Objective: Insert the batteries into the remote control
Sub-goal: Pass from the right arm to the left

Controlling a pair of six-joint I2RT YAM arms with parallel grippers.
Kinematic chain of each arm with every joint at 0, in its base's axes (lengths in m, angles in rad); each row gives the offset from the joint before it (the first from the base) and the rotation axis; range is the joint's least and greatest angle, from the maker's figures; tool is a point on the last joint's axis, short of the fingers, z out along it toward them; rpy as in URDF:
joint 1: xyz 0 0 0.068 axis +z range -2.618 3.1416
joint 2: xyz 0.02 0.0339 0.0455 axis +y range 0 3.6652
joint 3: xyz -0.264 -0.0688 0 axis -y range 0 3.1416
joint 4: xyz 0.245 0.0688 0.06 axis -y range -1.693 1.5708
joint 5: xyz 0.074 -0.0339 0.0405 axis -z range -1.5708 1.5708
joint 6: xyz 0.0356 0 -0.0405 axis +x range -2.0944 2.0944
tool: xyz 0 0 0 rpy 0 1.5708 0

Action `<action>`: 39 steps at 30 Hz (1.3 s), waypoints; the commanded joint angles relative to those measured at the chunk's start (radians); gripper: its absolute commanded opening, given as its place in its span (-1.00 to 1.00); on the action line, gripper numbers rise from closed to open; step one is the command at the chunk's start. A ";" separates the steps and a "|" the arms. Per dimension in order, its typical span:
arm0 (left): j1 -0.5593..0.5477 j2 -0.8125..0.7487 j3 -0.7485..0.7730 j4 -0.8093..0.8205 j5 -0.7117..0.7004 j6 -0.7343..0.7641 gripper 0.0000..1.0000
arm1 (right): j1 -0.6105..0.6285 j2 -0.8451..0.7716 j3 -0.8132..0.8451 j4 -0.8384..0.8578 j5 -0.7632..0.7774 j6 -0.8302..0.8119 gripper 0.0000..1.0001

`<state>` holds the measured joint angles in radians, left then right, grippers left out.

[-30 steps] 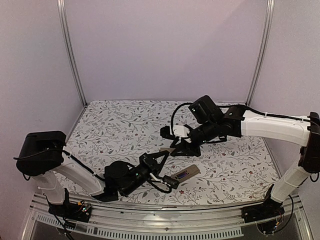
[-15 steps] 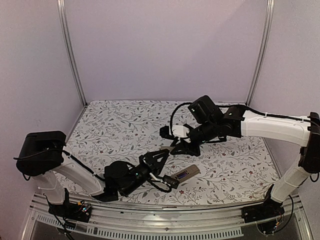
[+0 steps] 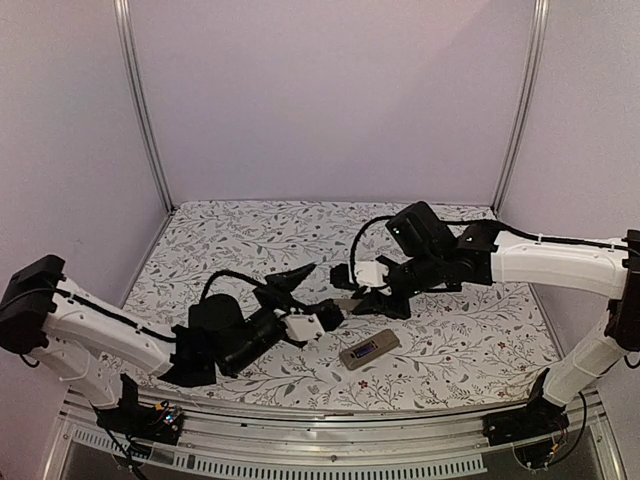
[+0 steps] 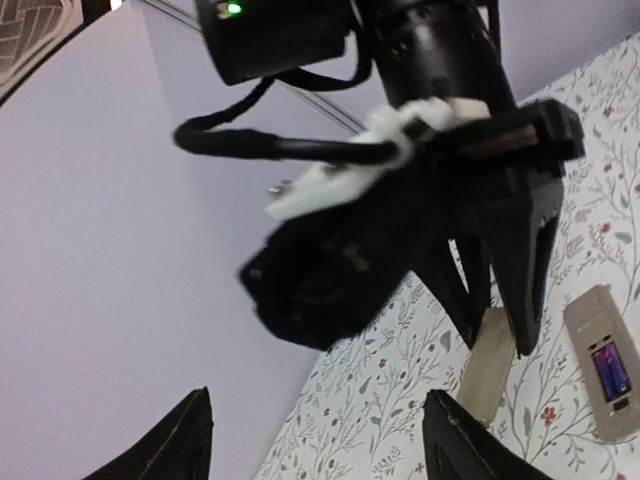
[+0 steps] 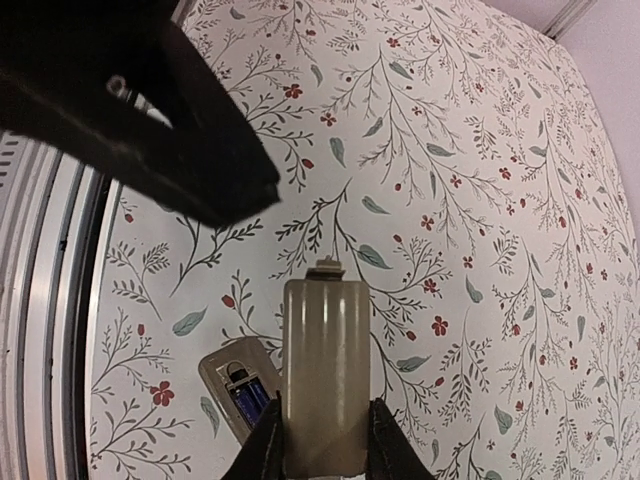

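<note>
The remote control [image 3: 369,349] lies back-up on the flowered table, its battery bay uncovered. Dark blue batteries [image 5: 247,398] sit inside the bay, also visible in the left wrist view [image 4: 609,369]. My right gripper [image 3: 352,303] is shut on a grey-tan battery cover [image 5: 325,375], held well above the table beside the remote [image 5: 222,372]. The cover [image 4: 490,365] hides part of the remote in the right wrist view. My left gripper [image 3: 316,294] hovers to the left of the cover, open and with nothing between its fingers [image 4: 320,445].
One dark finger of the left gripper [image 5: 150,110] fills the upper left of the right wrist view. The metal rail at the table's near edge [image 3: 330,465] runs just in front of the remote. Purple walls stand at the sides and the back.
My left gripper has opened and lifted back and to the left. The right gripper has shifted slightly, still holding the cover.
</note>
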<state>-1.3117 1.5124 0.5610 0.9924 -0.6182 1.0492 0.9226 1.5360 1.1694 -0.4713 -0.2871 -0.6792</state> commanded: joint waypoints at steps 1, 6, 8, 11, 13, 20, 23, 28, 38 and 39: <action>0.094 -0.254 0.083 -0.599 0.420 -0.747 0.46 | -0.004 -0.087 -0.060 0.018 -0.042 -0.085 -0.72; 0.114 -0.282 0.098 -0.681 0.555 -0.805 0.53 | -0.003 -0.138 -0.072 0.035 -0.096 -0.111 -0.72; 0.132 -0.253 0.126 -0.704 0.606 -0.824 0.55 | -0.004 -0.152 -0.073 0.048 -0.112 -0.114 -0.72; 0.180 -0.217 0.162 -0.712 0.743 -0.854 0.57 | -0.001 -0.164 -0.073 0.052 -0.133 -0.120 -0.72; 0.216 -0.187 0.212 -0.761 0.814 -0.867 0.51 | 0.003 -0.170 -0.075 0.053 -0.147 -0.123 -0.72; 0.244 -0.148 0.271 -0.782 0.841 -0.850 0.33 | 0.011 -0.186 -0.087 0.054 -0.150 -0.132 -0.72; 0.244 -0.146 0.269 -0.779 0.841 -0.851 0.20 | 0.010 -0.188 -0.092 0.056 -0.147 -0.131 -0.72; 0.244 -0.134 0.274 -0.793 0.834 -0.848 0.11 | 0.011 -0.188 -0.094 0.064 -0.144 -0.129 -0.73; 0.245 -0.122 0.280 -0.782 0.830 -0.851 -0.13 | 0.010 -0.183 -0.087 0.071 -0.152 -0.123 -0.73; 0.244 -0.125 0.279 -0.778 0.830 -0.850 -0.15 | 0.010 -0.182 -0.087 0.070 -0.153 -0.121 -0.73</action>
<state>-1.0744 1.3872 0.8223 0.2157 0.2028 0.2035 0.9291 1.3689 1.0912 -0.4168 -0.4248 -0.8043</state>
